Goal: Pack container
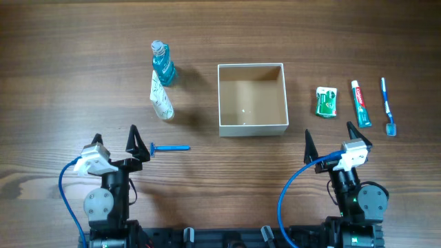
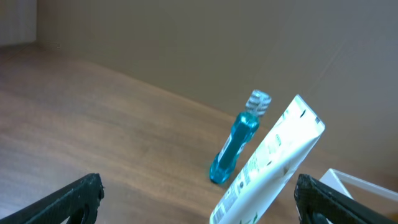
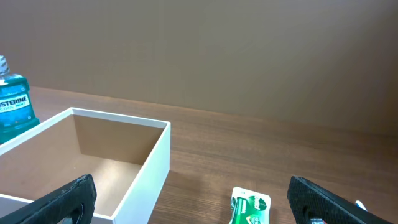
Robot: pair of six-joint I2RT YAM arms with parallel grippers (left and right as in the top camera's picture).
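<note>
Fingers (image 1: 134, 141) of the left gripper (image 1: 114, 136) and of the right gripper (image 1: 329, 130) stand spread wide with nothing between them, both arms at the near edge of the brown wood-grain table (image 1: 69, 62). At the table's middle, between the two arms and farther from them, sits the square, shallow open-topped container (image 1: 252, 129), its outer walls white and its inside tan cardboard. To its left, a clear bottle of blue mouthwash (image 1: 163, 67) stands on the table with a white squeeze tube (image 1: 162, 102) just beside it on the near side. A blue plastic razor (image 1: 169, 148) lies apart from them, nearer the arms, its head close to the left gripper's inner finger. To the container's right, in a row running outward, lie a small green packet (image 1: 326, 101), a green-and-white toothpaste tube with a white cap end (image 1: 360, 103) and a blue toothbrush (image 1: 387, 105), each apart from the next, all beyond the right gripper
</note>
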